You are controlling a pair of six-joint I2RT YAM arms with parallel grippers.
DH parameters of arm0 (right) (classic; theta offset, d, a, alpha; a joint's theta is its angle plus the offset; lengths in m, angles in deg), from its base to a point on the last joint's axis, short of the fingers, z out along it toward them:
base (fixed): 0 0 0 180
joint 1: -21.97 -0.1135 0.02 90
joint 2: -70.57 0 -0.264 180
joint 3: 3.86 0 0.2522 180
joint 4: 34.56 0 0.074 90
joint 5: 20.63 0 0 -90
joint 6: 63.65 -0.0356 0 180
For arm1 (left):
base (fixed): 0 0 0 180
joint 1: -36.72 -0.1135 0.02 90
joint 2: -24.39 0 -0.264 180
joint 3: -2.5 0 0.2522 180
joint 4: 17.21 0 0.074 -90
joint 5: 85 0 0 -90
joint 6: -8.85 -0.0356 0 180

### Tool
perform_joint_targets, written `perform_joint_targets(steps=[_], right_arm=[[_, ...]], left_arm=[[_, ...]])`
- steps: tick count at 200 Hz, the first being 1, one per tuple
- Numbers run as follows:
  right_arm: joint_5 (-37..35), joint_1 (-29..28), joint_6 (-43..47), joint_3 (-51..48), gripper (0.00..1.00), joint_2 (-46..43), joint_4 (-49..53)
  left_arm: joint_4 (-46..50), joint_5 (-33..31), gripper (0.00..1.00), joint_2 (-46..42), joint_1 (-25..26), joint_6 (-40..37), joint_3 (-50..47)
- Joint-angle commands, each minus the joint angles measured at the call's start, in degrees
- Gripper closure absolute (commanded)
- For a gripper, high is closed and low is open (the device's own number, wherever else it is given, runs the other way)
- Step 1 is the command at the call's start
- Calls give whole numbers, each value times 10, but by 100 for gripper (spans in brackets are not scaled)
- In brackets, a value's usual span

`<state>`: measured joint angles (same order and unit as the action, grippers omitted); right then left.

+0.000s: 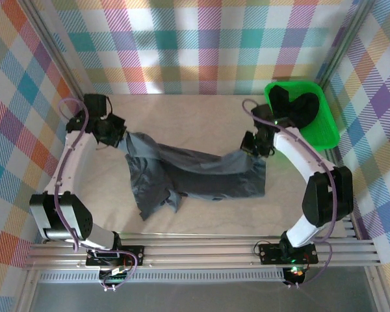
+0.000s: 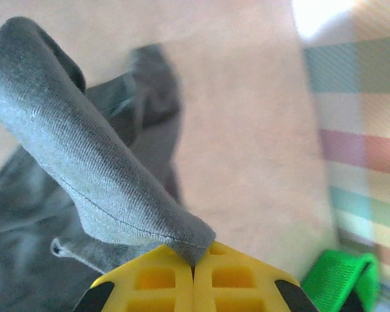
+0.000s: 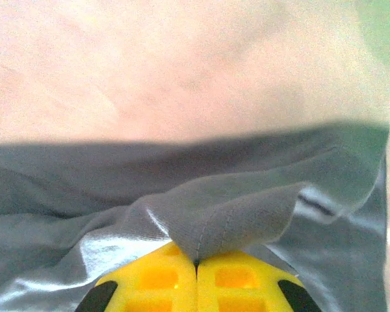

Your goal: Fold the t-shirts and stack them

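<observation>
one grey shirt (image 1: 201, 172) stretches left to right across the table (image 1: 195, 117); left claw (image 2: 194, 260) and right claw (image 3: 196, 263) each pinch its edge, clenched tight.

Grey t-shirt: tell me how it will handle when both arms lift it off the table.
Probably floppy: the grey t-shirt sags and creases between the two pinched edges. Likely light, since thin hems pinched in the left fingers and right fingers carry it. Its loose near part would probably drag on the table.
</observation>
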<state>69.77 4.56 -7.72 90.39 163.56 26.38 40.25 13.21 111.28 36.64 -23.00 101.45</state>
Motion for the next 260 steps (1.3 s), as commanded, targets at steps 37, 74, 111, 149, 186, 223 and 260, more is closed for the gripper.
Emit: perform_joint_targets(steps=[37, 74, 111, 149, 186, 223, 260], right_arm=[[-1, 49, -7, 268, 100, 179, 27], [53, 82, -15, 483, 65, 352, 94], [59, 78, 14, 381, 45, 287, 57], [66, 74, 10, 75, 46, 118, -51], [70, 69, 28, -154, 47, 3, -101], [55, 69, 68, -231, 48, -3, -120], [38, 70, 83, -230, 53, 50, -136]], left_arm=[[-71, 58, 100, 340, -1, 16, 469], [30, 154, 51, 644, -8, 76, 894], [217, 63, 24, 542, 14, -124, 770], [74, -46, 33, 190, 32, -112, 166], [22, 11, 43, -7, 39, -76, -214], [-9, 42, 44, -81, 39, -82, -374], [-57, 32, 56, -31, 42, -92, -394]])
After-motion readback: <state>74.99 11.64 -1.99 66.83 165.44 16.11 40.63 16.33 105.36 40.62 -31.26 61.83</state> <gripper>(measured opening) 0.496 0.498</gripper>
